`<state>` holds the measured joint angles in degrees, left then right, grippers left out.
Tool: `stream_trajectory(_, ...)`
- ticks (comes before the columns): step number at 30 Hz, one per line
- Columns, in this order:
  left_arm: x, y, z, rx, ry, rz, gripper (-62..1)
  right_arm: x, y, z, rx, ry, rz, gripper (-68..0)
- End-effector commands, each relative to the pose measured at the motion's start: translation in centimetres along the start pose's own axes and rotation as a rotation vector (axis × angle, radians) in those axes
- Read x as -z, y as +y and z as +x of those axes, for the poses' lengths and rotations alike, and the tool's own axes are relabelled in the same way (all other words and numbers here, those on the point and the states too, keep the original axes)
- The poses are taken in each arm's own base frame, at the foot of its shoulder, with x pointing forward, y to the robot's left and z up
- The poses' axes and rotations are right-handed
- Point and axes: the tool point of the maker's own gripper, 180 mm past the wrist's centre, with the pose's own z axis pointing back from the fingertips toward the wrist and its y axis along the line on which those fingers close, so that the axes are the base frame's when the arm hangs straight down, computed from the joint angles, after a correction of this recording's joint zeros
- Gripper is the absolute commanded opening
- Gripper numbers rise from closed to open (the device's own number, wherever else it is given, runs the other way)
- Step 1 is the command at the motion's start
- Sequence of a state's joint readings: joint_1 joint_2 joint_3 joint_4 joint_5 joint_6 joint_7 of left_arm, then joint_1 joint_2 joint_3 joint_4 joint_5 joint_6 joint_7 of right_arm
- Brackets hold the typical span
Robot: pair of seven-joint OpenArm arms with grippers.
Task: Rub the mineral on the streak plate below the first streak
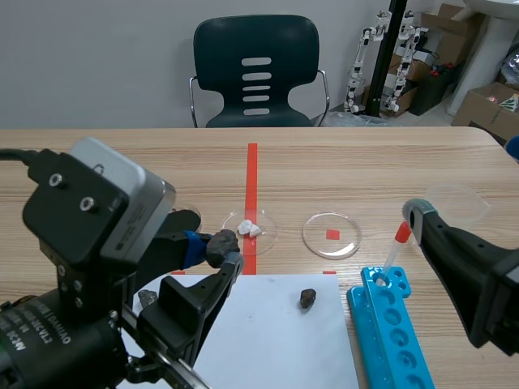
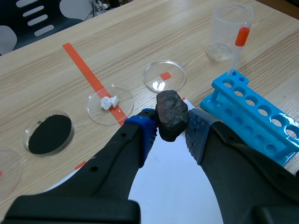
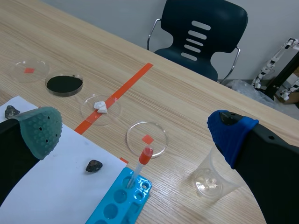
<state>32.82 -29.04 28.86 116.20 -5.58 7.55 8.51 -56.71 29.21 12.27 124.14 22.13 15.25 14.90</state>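
In my left pincer (image 2: 171, 130) sits the dark mineral (image 2: 171, 114), pinched tight above the white streak plate (image 2: 173, 196), which my fingers (image 2: 121, 154) largely hide; my right pincer (image 3: 138, 133) hangs spread near the blue rack (image 3: 119, 200).

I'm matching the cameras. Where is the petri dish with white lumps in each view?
Scene view: the petri dish with white lumps lies on the orange-red tape line, just beyond the dark mineral in the left gripper.
Left wrist view: the dish ahead of the mineral, between the black-powder dish and the red-square dish.
Right wrist view: the dish between those two dishes.
Shared landmark: the tape line.
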Motion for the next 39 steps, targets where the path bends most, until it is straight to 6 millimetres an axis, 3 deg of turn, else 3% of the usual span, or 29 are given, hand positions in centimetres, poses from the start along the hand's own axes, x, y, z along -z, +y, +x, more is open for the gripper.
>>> stream_trajectory(1, 0.0, 0.1, 1.1, -0.003, -0.039, 0.006, -49.6, 0.2, -0.1, 1.2, -0.008, -0.042, -0.003, 0.4)
stream_trajectory(30, 0.1, 0.2, 1.2, -0.011, -0.04, 0.015, -49.6, 0.2, -0.1, 1.2, -0.008, -0.042, -0.003, 0.4)
stream_trajectory(39, -0.2, 2.3, -4.5, -0.046, 0.285, 0.111, -49.6, 0.2, -0.1, 1.2, -0.008, -0.042, -0.003, 0.4)
